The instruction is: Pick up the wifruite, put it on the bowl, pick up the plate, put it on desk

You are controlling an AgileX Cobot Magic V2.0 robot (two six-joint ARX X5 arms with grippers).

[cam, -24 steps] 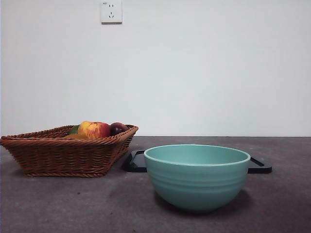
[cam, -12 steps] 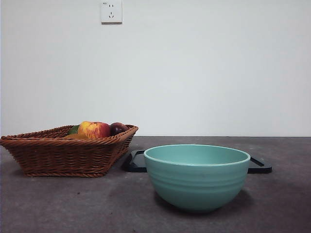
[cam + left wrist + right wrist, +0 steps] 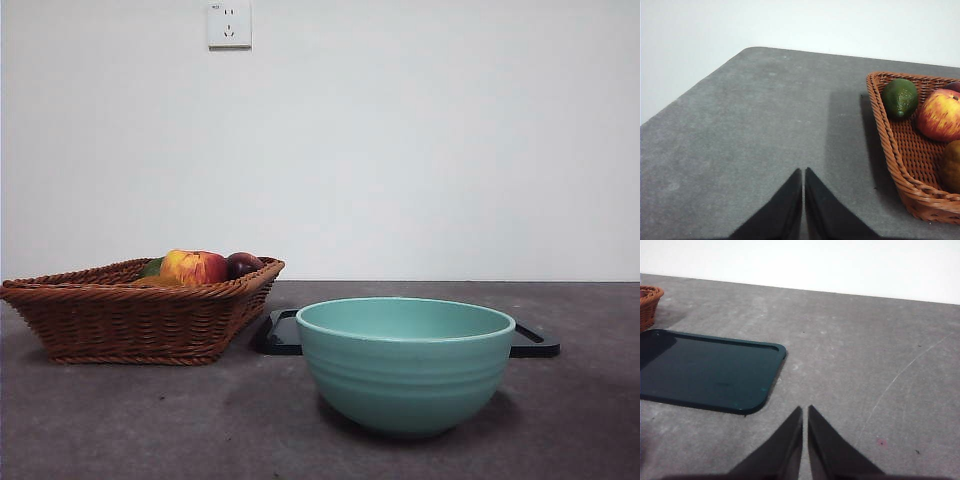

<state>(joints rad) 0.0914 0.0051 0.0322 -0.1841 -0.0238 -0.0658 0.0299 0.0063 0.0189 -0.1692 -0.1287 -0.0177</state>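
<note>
The wifruite (image 3: 952, 166), small and dull orange-brown, lies in the brown wicker basket (image 3: 900, 170) at the edge of the left wrist view. The teal bowl (image 3: 405, 365) stands empty-looking on the desk (image 3: 150, 420), near the front. Behind it lies the plate (image 3: 283, 333), a flat dark tray, seen bare in the right wrist view (image 3: 710, 370). My left gripper (image 3: 803, 171) hangs shut over bare desk beside the basket. Beyond the plate's corner, my right gripper (image 3: 805, 408) is also shut. Neither holds anything, and neither shows in the front view.
The basket (image 3: 140, 310) stands left of the bowl and also holds a red-yellow apple (image 3: 940, 114), a green fruit (image 3: 900, 97) and a dark purple fruit (image 3: 243, 264). A white wall with a socket (image 3: 229, 24) rises behind the desk.
</note>
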